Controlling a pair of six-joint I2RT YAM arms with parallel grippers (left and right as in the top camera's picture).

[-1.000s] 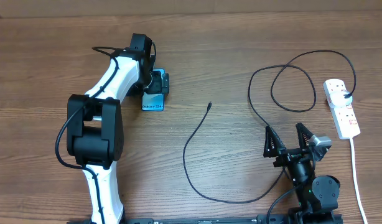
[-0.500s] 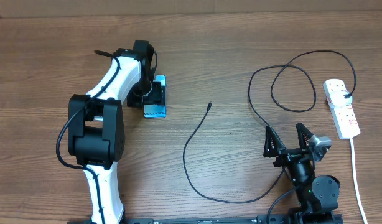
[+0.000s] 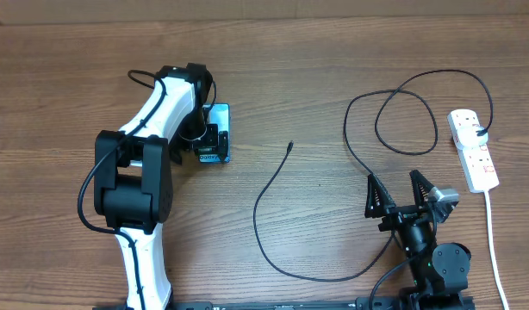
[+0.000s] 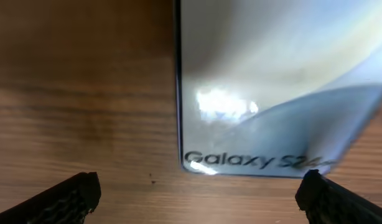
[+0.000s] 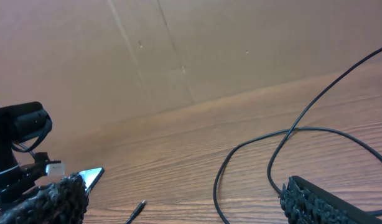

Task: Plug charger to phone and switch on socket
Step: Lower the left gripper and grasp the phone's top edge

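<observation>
The phone (image 3: 220,117) lies flat on the wood at the left, blue screen up. Its short edge with dark text (image 4: 253,160) shows in the right half of the left wrist view. My left gripper (image 3: 211,148) hovers over that near end, open; its fingertips (image 4: 73,196) stand wide apart with the phone's edge showing between them (image 4: 197,199). The charger (image 3: 273,185) is a thin black cable whose connector tip (image 3: 289,146) lies free mid-table and loops right to the white socket (image 3: 473,151). My right gripper (image 3: 392,177) is open and empty at the front right, with the tip (image 5: 136,211) ahead of it.
A white cord (image 3: 493,245) runs from the socket to the table's front edge. Cable loops (image 3: 402,112) lie between my right gripper and the socket. A brown cardboard wall (image 5: 197,50) stands behind the table.
My left gripper has drawn back along the phone from its far part to its near end, uncovering more of the blue screen. The right arm has not moved.
</observation>
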